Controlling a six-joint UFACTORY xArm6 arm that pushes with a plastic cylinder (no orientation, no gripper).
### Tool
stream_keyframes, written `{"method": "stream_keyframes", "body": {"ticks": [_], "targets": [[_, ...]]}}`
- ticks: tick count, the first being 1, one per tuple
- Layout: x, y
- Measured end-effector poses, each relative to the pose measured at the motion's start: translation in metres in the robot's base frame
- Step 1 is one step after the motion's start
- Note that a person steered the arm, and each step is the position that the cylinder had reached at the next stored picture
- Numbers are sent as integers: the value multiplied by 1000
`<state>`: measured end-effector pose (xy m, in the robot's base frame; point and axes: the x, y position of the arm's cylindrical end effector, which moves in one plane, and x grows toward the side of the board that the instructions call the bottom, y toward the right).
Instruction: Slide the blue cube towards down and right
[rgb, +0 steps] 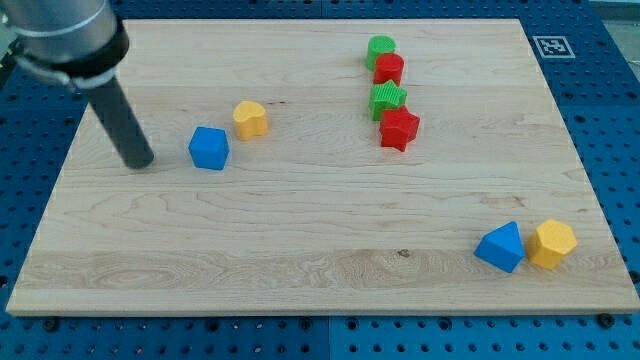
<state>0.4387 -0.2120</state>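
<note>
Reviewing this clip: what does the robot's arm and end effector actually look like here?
Only the lower end shows. A wide dark grey, cylindrical housing enters from the view's top left, narrowing into a straight, matte black rod. My tip is blunt and round, left of the blue cube. No cables, markings or jaws are visible.

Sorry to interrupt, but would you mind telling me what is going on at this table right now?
I am a single arm ending in a dark rod, pushing blocks on a wooden board. My tip rests just to the view's left of the blue cube, with a small gap between them, so the push down and right has not started. A yellow block sits close to the cube's upper right. Elsewhere lie two green and two red blocks in a column, plus a blue and a yellow block at the lower right.
</note>
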Motion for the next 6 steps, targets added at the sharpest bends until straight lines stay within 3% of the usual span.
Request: {"method": "stream_keyframes", "body": {"ticks": [2, 4, 6], "targets": [[-8, 67], [56, 144], [60, 207]]}}
